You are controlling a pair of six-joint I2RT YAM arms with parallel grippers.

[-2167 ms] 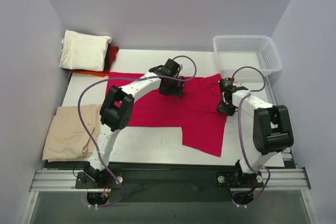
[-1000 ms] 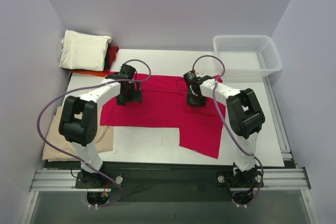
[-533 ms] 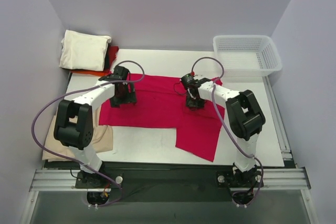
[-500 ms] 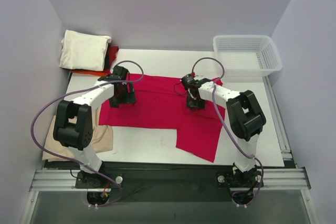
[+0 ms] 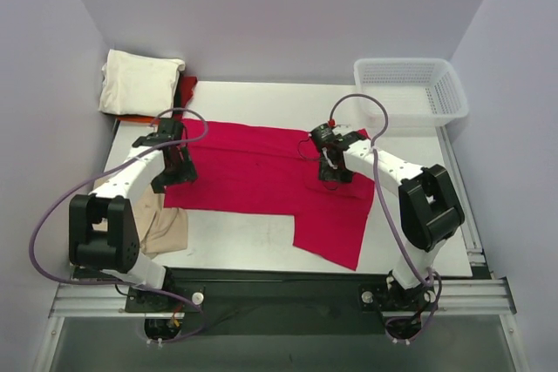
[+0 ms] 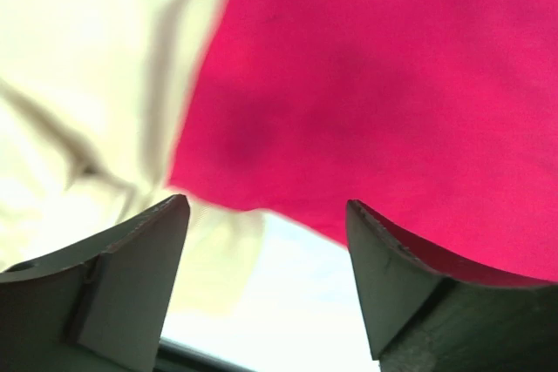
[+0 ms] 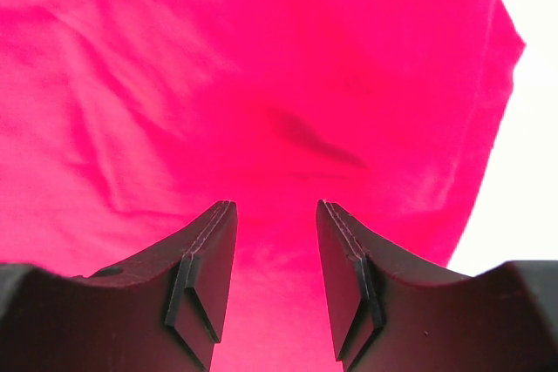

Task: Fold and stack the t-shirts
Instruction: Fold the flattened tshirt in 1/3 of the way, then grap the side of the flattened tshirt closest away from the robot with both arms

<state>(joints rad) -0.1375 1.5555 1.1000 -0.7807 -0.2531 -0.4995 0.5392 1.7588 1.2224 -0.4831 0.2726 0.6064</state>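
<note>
The red shirt (image 5: 261, 167) lies spread across the middle of the desk (image 5: 244, 237), one flap (image 5: 330, 231) reaching toward the near edge. My left fingers (image 6: 122, 285) stand wide apart and hold nothing. They hover over the shirt's left corner, right where it meets the tan shirt (image 5: 161, 224). My right fingers (image 7: 205, 267) are about half open over the red cloth on the right side, and I see nothing pinched between them.

The left side worries me most. The red hem and the tan cloth lie so close that I cannot tell whether they overlap. If I close there, I may catch both and drag the tan shirt along into the fold.

On the right, the narrower gap sits over flat cloth and not an edge. A pinch there could bunch up a ridge or slip off entirely.

If one side grips and the other misses, the shirt will skew and the near flap may slide off the desk.
</note>
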